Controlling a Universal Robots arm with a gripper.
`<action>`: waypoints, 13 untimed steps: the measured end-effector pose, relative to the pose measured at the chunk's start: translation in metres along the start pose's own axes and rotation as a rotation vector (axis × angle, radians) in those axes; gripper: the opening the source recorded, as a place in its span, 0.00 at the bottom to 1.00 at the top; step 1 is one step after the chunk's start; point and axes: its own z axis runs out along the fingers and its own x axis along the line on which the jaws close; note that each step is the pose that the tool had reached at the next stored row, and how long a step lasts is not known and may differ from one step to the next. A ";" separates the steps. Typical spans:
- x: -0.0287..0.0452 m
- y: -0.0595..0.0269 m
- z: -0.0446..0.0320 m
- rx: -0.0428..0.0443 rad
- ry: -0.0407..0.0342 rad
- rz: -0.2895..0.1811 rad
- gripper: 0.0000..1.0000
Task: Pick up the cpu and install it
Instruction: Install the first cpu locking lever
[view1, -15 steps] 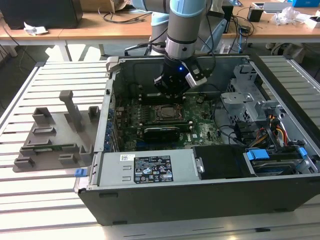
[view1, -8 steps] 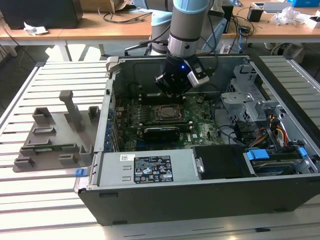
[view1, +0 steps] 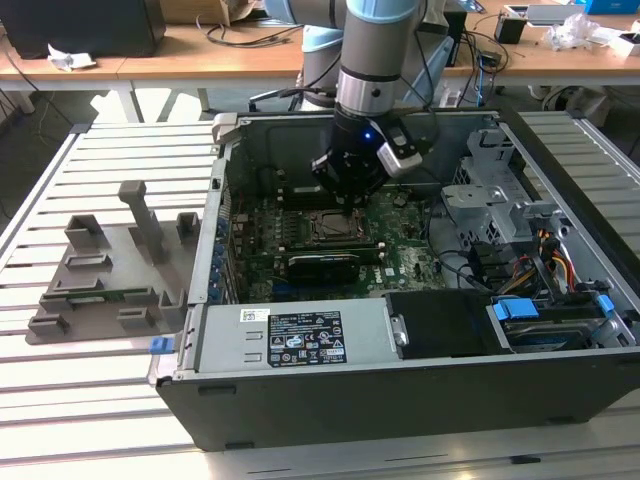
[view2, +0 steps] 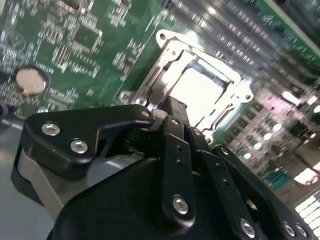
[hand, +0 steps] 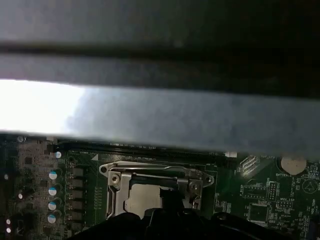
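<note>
The cpu (view2: 200, 92) is a silvery square plate lying flat inside the open metal socket frame (view2: 161, 38) on the green motherboard; it also shows in the first wrist view (hand: 141, 198). My gripper (view2: 171, 106) hangs just above the socket's edge, its black fingers drawn together and shut with nothing seen between them. In the exterior view the gripper (view1: 347, 200) reaches down into the open computer case right over the socket (view1: 335, 226). In the first wrist view the gripper (hand: 170, 201) covers one side of the cpu.
The case walls (view1: 225, 190) surround the arm. A labelled power supply box (view1: 290, 340) sits at the near side. A drive cage (view1: 480, 190) and cables (view1: 545, 255) are at the exterior view's right. A grey fixture (view1: 110, 270) lies on the slatted table. A coin battery (view2: 27, 80) sits nearby.
</note>
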 end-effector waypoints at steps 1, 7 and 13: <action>0.0001 -0.0028 0.0002 0.0032 0.0002 0.000 0.11; 0.0006 -0.0081 -0.0005 0.0136 0.0010 0.001 0.11; 0.0015 -0.0088 -0.0113 0.0139 0.0010 0.001 0.11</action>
